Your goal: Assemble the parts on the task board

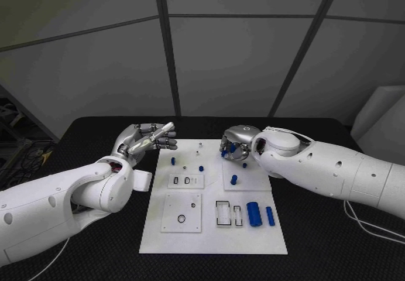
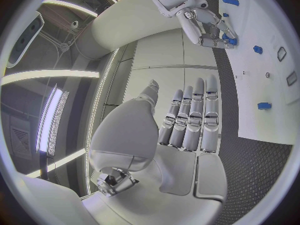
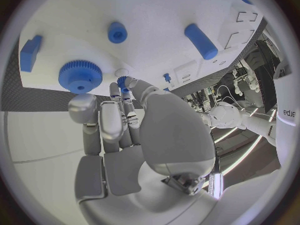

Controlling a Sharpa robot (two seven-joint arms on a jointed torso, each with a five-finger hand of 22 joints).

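The white task board lies in the middle of the black table. My right hand hovers low over its far right part, fingers curled down, and pinches a small blue gear at its fingertips. A large blue gear sits on the board right beside that. My left hand is raised off the board's far left corner, fingers straight and side by side, holding nothing. The same left hand appears flat in the left wrist view, with the right hand beyond it.
A thick blue cylinder and a thinner one lie at the board's near right, beside two slots. Blue pegs stand mid-board. Two inset plates sit at the left.
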